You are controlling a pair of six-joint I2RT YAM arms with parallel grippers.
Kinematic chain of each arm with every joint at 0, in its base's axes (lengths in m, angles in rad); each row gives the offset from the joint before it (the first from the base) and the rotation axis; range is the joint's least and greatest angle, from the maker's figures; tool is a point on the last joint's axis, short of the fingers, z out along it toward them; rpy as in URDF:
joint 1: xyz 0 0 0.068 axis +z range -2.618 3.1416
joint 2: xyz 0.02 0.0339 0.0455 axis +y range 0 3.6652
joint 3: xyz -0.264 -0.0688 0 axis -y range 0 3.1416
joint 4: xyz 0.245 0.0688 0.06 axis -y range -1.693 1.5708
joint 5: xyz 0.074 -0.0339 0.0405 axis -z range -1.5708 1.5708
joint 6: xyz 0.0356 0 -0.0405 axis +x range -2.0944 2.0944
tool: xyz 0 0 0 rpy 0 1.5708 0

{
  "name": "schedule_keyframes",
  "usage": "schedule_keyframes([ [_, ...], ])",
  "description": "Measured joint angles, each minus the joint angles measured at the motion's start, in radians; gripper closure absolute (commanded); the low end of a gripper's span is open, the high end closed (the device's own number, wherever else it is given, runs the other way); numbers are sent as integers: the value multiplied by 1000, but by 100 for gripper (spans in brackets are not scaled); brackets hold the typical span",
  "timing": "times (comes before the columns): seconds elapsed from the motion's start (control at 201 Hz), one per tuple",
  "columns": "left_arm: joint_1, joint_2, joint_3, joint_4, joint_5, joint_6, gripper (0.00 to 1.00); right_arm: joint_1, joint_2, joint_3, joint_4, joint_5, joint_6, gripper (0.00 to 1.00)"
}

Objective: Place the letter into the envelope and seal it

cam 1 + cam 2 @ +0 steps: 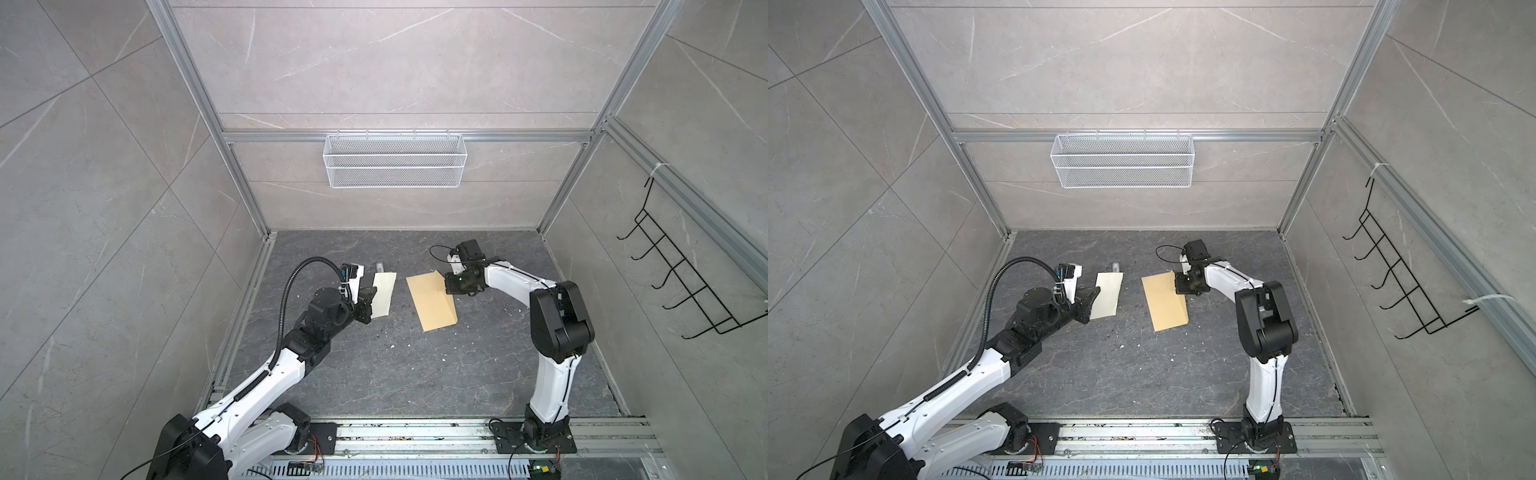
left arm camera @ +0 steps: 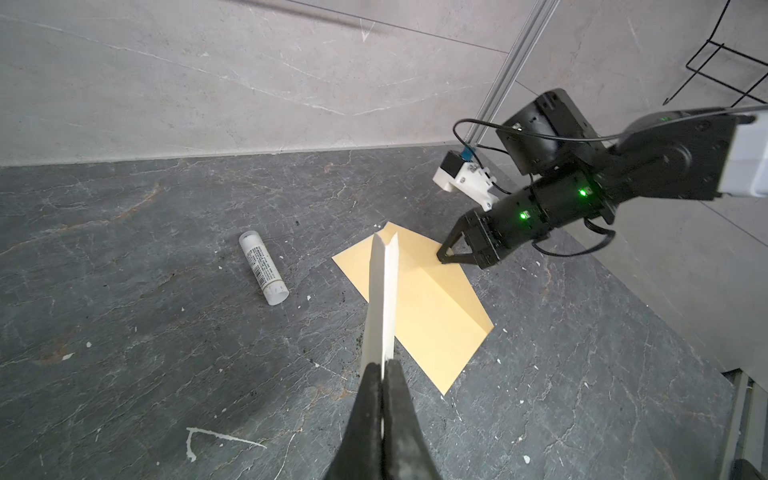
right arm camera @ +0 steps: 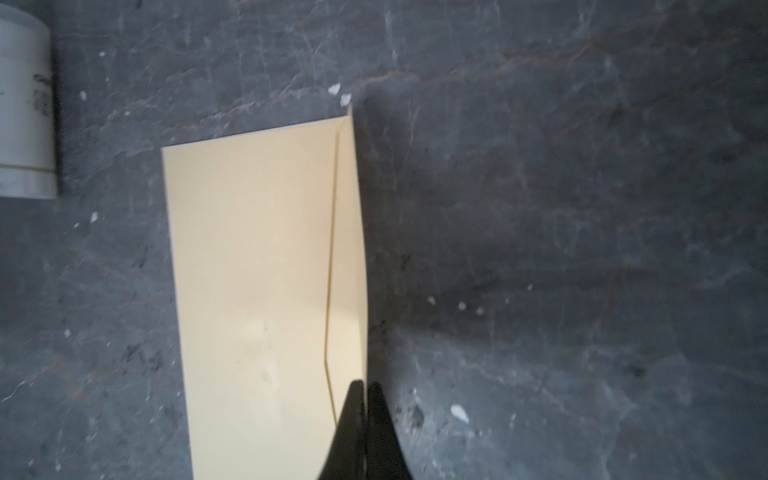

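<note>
- Wrist views settle the grips: the left gripper (image 2: 382, 370) is clamped tight on the near end of the letter (image 2: 382, 299), and the right gripper (image 3: 361, 388) is pinched closed on the edge of the flap (image 3: 349, 249) of the envelope (image 3: 249, 291).
- In a top view the glue stick (image 1: 379, 265) is half hidden behind the letter; the left wrist view shows it whole, lying flat.
- The envelope lies mid-table (image 1: 415, 374) with its flap side lifted. The letter hangs apart on its left, bare stone between them.
- The letter is pale cream, folded narrow and seen edge-on as a slim V. The envelope is plain yellow-tan.
</note>
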Motion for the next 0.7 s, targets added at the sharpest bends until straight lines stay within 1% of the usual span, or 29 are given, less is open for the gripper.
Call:
schedule_keyframes([
  [0.09, 0, 9, 1, 19, 6, -22, 100, 7, -77, -84, 29, -34, 31, 100],
  [0.219, 0, 35, 8, 45, 8, -62, 100, 39, -140, -175, 87, -69, 87, 100],
  [0.493, 0, 83, 9, 101, 19, -150, 100, 145, -148, -220, 176, -100, 174, 100],
  [0.588, 0, 85, 9, 122, 24, -177, 100, 166, -148, -224, 201, -106, 195, 88],
  [0.697, 0, 88, 9, 159, 25, -209, 100, 172, -148, -231, 227, -119, 203, 64],
])
